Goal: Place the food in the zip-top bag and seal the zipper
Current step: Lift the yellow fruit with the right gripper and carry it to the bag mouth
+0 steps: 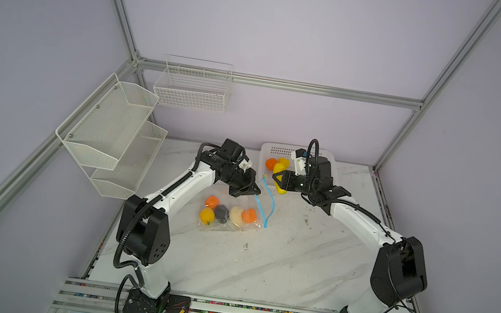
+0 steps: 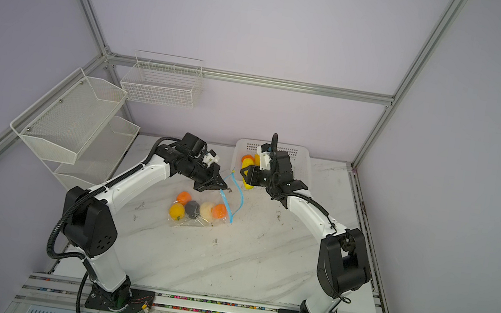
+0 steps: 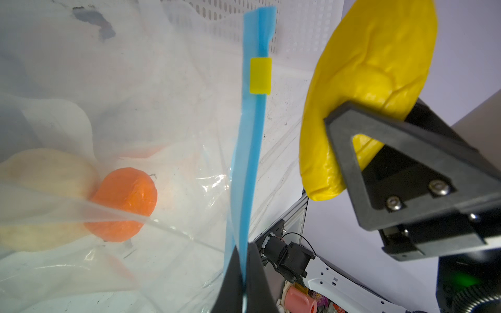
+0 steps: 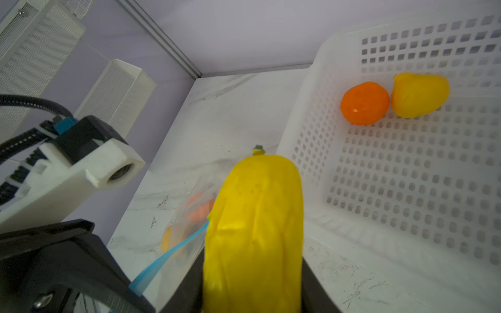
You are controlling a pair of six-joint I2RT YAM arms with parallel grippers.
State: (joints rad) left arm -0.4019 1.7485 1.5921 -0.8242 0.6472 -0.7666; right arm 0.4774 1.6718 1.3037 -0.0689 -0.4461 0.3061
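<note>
The left pincer [image 1: 254, 192] is pressed together on the light-blue zipper [image 3: 249, 162], probably the firmest hold on the limp, slippery-looking zip-top bag [image 1: 225, 224], while just opposite it the right pincer [image 1: 279, 181] pinches the soft-looking long yellow piece [image 3: 366, 81] toward one end.

A white perforated basket [image 1: 277, 150] sits at the back of the marbled surface [image 1: 259, 266], while a two-tier mesh shelf [image 1: 105, 129] and a wire basket [image 1: 191, 94] hang on the walls.
</note>
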